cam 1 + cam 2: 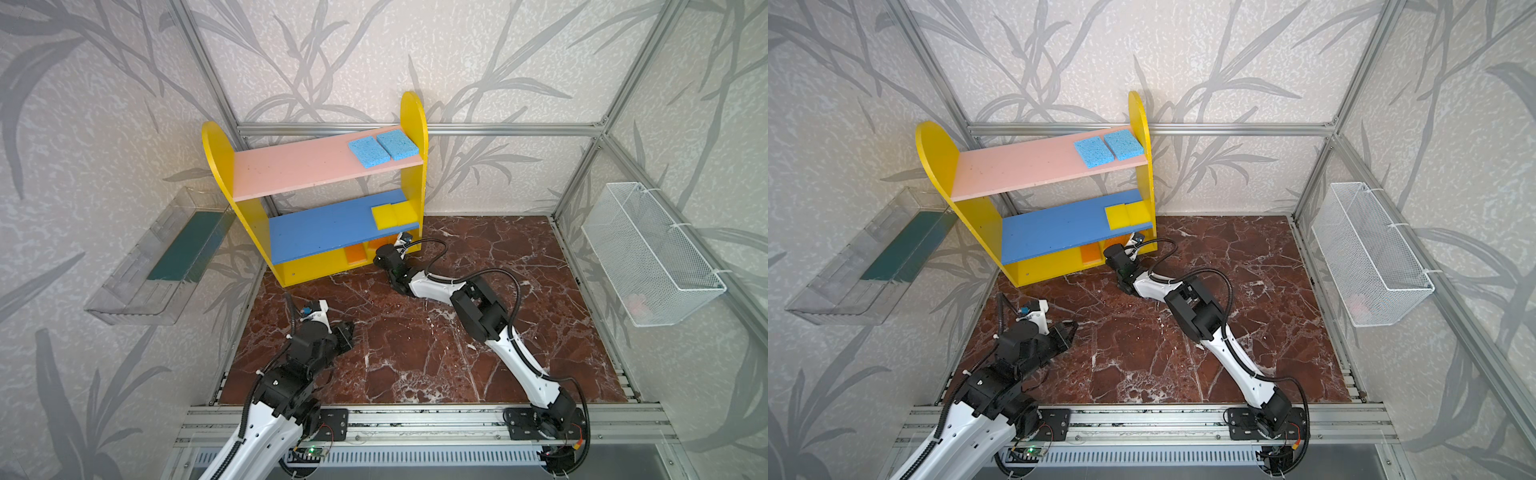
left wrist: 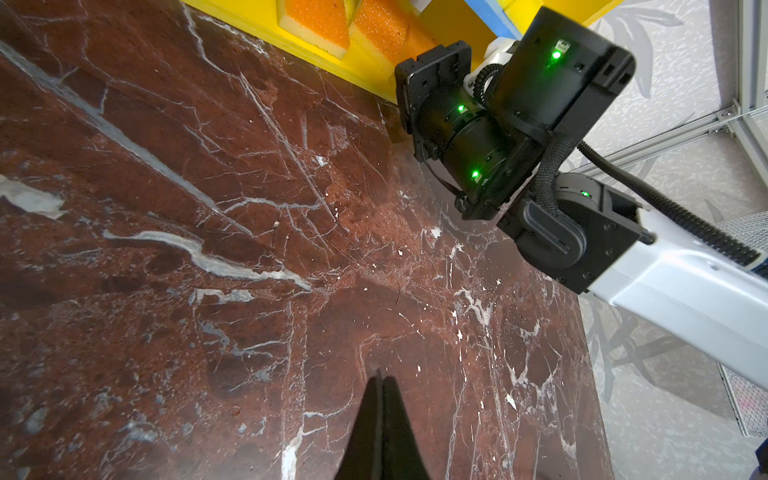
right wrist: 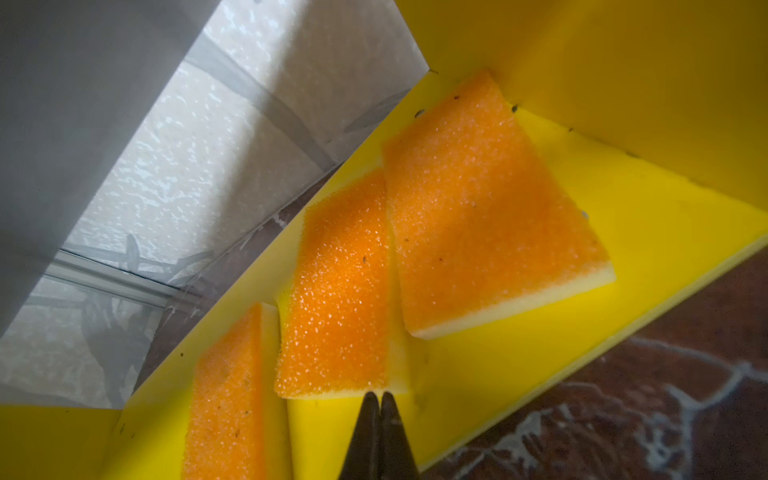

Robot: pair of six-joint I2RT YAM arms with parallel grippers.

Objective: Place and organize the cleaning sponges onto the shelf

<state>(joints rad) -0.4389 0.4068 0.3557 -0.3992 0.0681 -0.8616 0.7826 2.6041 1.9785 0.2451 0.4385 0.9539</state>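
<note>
The shelf stands at the back left. Two light blue sponges lie side by side on its pink board. Two yellow sponges sit on the blue board. On the yellow base lie three orange-topped sponges, the last tilted on its edge. My right gripper is shut and empty, its tips against the near edge of the middle orange sponge. In both top views its fingers are hidden under the blue board. My left gripper hangs shut and empty over the marble floor.
A clear plastic tray with a dark green liner hangs on the left wall. A white wire basket hangs on the right wall with something pink in it. The right arm stretches across the marble floor to the shelf.
</note>
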